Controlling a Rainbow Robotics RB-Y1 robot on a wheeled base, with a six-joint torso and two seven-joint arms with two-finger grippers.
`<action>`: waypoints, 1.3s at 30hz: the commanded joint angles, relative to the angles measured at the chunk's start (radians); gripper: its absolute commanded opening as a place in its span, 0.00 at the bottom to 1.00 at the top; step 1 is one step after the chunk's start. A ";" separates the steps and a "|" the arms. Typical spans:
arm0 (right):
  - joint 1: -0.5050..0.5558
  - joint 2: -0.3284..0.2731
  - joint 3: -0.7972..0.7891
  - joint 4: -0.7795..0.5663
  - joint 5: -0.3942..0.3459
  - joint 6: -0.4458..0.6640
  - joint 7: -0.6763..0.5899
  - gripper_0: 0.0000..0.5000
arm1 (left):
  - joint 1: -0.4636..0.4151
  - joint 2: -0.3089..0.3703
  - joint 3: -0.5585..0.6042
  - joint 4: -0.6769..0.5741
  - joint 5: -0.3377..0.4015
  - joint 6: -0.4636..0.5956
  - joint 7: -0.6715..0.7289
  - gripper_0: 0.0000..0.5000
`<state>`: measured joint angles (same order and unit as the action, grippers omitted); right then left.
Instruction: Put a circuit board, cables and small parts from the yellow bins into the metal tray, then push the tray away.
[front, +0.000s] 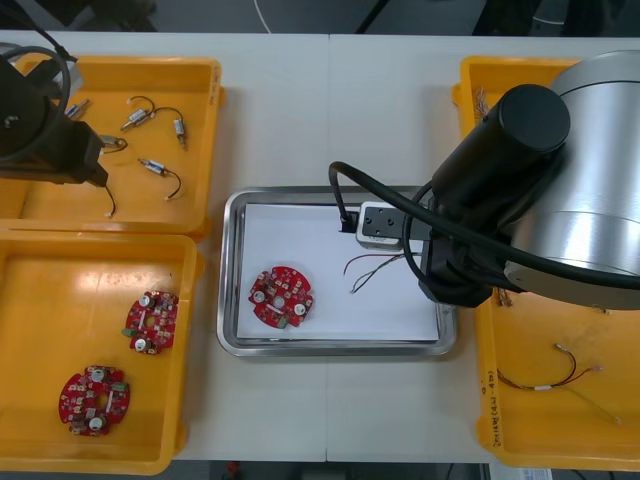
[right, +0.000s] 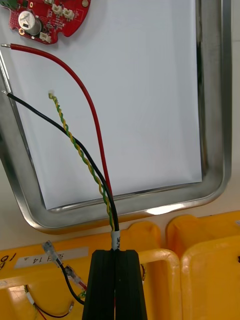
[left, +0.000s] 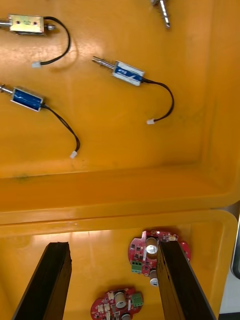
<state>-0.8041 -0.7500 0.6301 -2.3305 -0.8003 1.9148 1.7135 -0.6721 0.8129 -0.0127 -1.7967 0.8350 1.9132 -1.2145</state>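
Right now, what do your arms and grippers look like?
The right arm is a silver cylinder with a rounded black joint; thick black cable loops to a grey wrist box. The left arm is black. Right gripper and left gripper have flat black fingers.

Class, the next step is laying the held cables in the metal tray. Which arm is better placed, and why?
Right. The right gripper is shut on the cables, their free ends over the metal tray. The left gripper stands open over the left yellow bins, away from the tray.

Light table (front: 290, 110): 4 yellow bins (front: 60, 300) on it, 2 each side; metal tray (front: 228, 290) between them.
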 joint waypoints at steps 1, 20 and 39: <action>-0.033 0.031 0.023 0.028 -0.005 -0.026 0.009 0.00 | -0.054 0.043 0.039 0.045 -0.031 0.007 0.107 1.00; -0.032 0.090 0.125 0.215 0.046 -0.195 0.166 0.00 | -0.121 0.043 0.039 0.266 -0.088 -0.224 -0.065 1.00; 0.043 0.093 0.263 0.243 0.225 -0.330 0.198 0.00 | -0.193 0.042 0.039 0.496 -0.094 -0.431 -0.479 1.00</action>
<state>-0.7713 -0.6730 0.8624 -2.0839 -0.6011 1.5959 1.8812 -0.7953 0.8129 0.0012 -1.3326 0.7452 1.5136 -1.6752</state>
